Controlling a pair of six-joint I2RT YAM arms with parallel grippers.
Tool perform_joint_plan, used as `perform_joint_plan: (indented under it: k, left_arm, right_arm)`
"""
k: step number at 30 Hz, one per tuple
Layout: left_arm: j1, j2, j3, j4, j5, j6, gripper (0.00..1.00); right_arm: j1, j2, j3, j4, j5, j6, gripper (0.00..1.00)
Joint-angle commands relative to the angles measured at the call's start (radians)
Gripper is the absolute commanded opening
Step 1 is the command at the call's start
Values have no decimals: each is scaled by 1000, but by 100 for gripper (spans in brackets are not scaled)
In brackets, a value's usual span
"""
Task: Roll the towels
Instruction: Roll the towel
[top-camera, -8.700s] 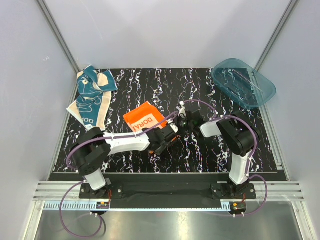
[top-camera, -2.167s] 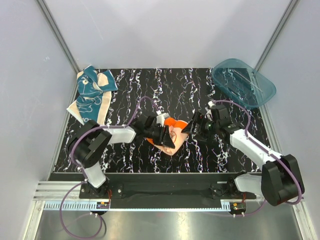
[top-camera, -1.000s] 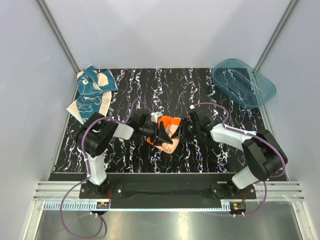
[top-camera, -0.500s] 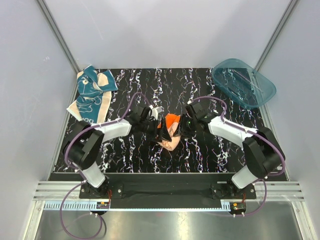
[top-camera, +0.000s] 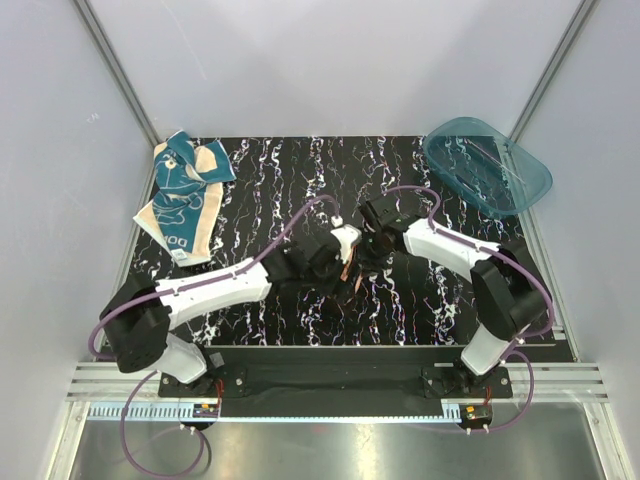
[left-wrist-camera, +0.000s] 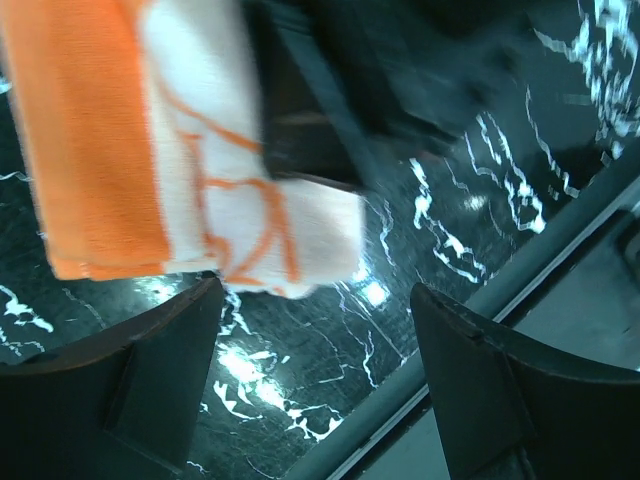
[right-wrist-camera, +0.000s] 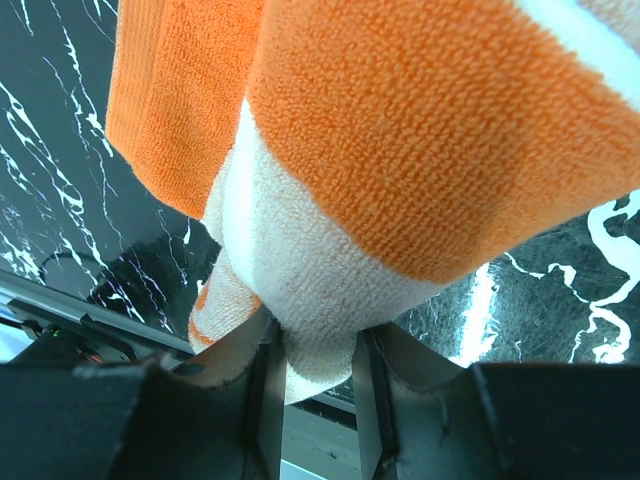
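The orange towel (right-wrist-camera: 400, 130) is folded into a thick bundle of orange and cream layers. My right gripper (right-wrist-camera: 312, 375) is shut on its cream end. In the left wrist view the orange towel (left-wrist-camera: 150, 150) hangs just above the black table, with the dark right gripper body (left-wrist-camera: 350, 100) clamped on it. My left gripper (left-wrist-camera: 315, 345) stands open below the bundle, its fingers (left-wrist-camera: 150, 385) apart and touching nothing. From above, both grippers meet mid-table and only a sliver of the orange towel (top-camera: 350, 272) shows. The teal-blue towel (top-camera: 185, 195) lies crumpled at the far left corner.
A translucent teal plastic tub (top-camera: 487, 165) sits at the far right corner. The black marbled table (top-camera: 300, 175) is bounded by grey walls at the back and sides. Its near edge rail (left-wrist-camera: 560, 260) lies close to my left gripper.
My left gripper has opened, let go of the orange towel and swung right over it. My right gripper now holds the bundle, which is now mostly hidden from above.
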Motion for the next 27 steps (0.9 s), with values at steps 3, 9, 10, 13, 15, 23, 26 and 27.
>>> perform_joint_plan:
  k: [3, 9, 10, 13, 15, 23, 26, 27]
  left_arm:
    - [-85, 7, 19, 37, -181, 78, 83]
    - [-160, 101, 53, 41, -276, 124, 83]
    - [-165, 131, 59, 41, -302, 128, 82]
    - [-183, 185, 78, 43, -358, 134, 82]
    - [-188, 200, 75, 54, -379, 133, 82]
    - [-191, 265, 65, 107, -476, 111, 65]
    - [-191, 292, 61, 130, -481, 113, 54]
    - [-191, 302, 61, 136, -478, 113, 46]
  right_arm:
    - [19, 40, 57, -85, 43, -40, 27]
    - [19, 49, 71, -96, 42, -48, 26]
    - [19, 50, 71, -96, 40, -48, 26]
    - [19, 51, 71, -94, 28, -48, 25]
    - [22, 52, 71, -94, 22, -49, 25]
    - [25, 60, 74, -91, -20, -60, 24]
    - [25, 58, 74, -91, -35, -64, 23]
    - [23, 61, 74, -91, -38, -65, 23]
